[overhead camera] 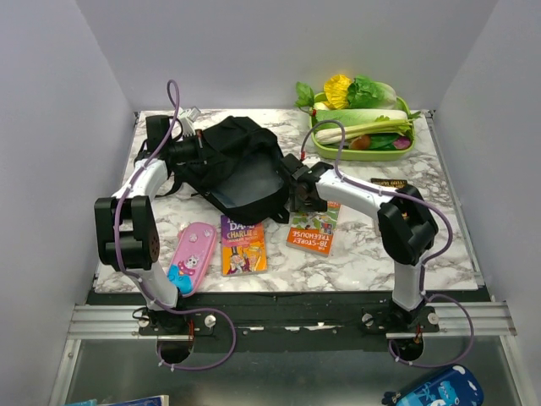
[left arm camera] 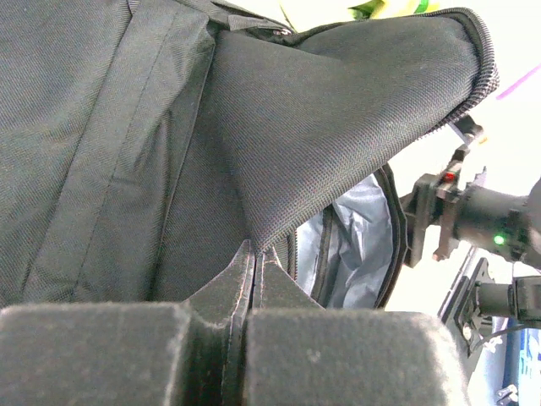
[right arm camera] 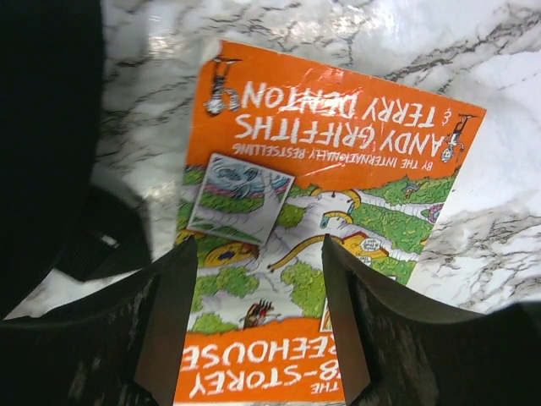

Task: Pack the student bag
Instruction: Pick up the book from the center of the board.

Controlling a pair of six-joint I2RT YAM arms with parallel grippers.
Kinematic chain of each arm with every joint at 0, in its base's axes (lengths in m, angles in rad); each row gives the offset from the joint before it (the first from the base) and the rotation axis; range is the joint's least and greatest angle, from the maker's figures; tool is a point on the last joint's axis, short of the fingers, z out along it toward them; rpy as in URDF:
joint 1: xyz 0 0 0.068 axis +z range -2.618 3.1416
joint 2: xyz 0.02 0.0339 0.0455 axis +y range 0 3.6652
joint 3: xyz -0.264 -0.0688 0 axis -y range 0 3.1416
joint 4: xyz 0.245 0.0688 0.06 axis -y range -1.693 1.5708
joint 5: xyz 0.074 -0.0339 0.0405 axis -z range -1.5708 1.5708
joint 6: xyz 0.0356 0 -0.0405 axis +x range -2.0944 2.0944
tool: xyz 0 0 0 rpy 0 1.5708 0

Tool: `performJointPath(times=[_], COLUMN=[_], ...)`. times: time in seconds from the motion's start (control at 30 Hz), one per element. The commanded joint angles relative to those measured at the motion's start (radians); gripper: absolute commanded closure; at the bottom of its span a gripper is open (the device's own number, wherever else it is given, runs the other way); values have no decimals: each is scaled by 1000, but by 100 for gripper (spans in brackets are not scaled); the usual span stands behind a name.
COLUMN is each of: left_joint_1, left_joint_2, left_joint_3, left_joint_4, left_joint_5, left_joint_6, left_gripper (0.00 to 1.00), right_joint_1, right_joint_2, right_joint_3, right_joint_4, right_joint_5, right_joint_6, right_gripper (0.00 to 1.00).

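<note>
The student bag (overhead camera: pixel 232 165) is a black backpack lying open at the table's back left, its grey lining (left arm camera: pixel 355 245) showing. My left gripper (overhead camera: pixel 199 150) is shut on a fold of the bag's black fabric (left arm camera: pixel 338 127), and its fingertips (left arm camera: pixel 256 249) are pinched together on the flap's edge. My right gripper (overhead camera: pixel 297 196) is open and empty beside the bag's right edge. It hovers over the orange book (overhead camera: pixel 313 228). In the right wrist view the book (right arm camera: pixel 338 144) lies flat on the marble between and beyond the spread gripper (right arm camera: pixel 258 254).
A purple and orange book (overhead camera: pixel 243 245) and a pink pencil case (overhead camera: pixel 192 256) lie near the front edge. A green tray (overhead camera: pixel 363 152) of vegetables stands at the back right. A small dark object (overhead camera: pixel 389 182) lies by the right arm.
</note>
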Motion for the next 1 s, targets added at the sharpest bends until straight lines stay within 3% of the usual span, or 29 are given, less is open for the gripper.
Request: performJointPath(times=[0.0,0.53,0.77,0.97], left_joint_1=[1,1,1,5], left_joint_2=[-63,-85,-77,-77], left_joint_3=[-36,-112,-117,-122], left_joint_4=[19,48,57,68], left_joint_5=[60,93,96,94], left_joint_6=[21,47,40,31], left_gripper=[100,100,100,100], right_joint_1=[-5,24,39,44], right_joint_2=[66,170,156,179], right_joint_3=[34,124,123,106], right_joint_4=[-72,-124,-106,-81], right_joint_5=[29,51,53,33], right_joint_6=[71,73,52,45], right_gripper=[32,30,26,16])
